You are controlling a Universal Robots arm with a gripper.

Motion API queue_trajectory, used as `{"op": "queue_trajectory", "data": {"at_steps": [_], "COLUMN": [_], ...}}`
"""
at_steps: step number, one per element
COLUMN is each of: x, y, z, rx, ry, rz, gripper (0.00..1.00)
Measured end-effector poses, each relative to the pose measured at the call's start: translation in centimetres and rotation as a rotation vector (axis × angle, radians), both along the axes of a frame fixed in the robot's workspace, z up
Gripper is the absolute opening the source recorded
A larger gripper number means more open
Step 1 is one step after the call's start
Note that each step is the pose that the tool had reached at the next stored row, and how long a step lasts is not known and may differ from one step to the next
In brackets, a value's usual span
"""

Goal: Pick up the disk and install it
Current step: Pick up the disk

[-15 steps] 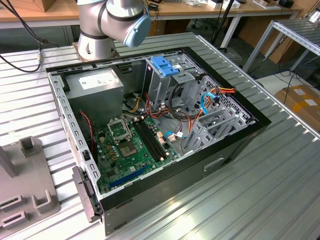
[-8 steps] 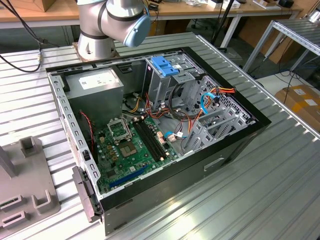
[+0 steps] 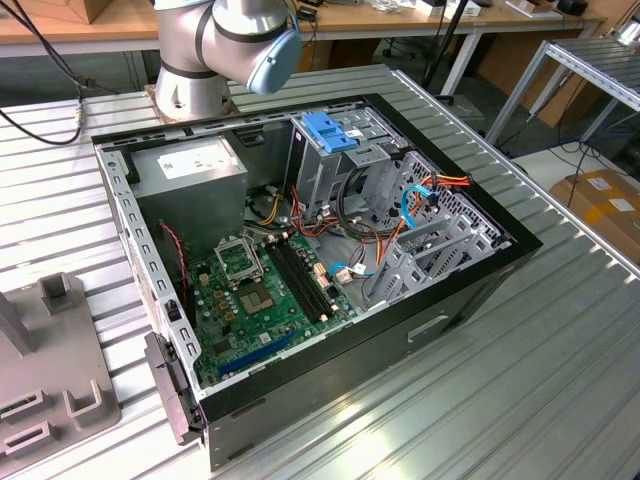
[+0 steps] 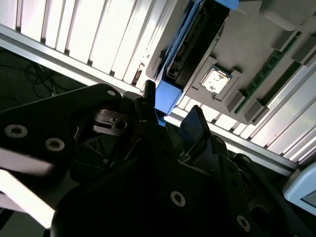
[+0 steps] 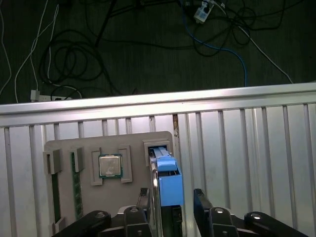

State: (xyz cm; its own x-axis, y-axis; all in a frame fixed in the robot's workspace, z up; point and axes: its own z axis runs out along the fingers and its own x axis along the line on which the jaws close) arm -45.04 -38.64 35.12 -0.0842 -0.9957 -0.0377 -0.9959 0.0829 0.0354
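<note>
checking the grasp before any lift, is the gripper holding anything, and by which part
Nothing is held yet. The open gripper straddles the blue plastic rail end of the dark metal disk, which stands on edge in the grey holder tray.

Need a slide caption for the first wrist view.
Open gripper straddling the disk, which stands on edge in a grey holder tray beside a CPU chip.
</note>
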Motion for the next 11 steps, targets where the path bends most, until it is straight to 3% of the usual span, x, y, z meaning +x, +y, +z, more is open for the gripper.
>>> {"op": "queue_trajectory", "data": {"at_steps": [11], "x": [0.0], "y": [0.0], "z": [-0.06], "rx": [0.0], "ry": [0.0001], "rz": [0.001], "gripper": [0.48]}}
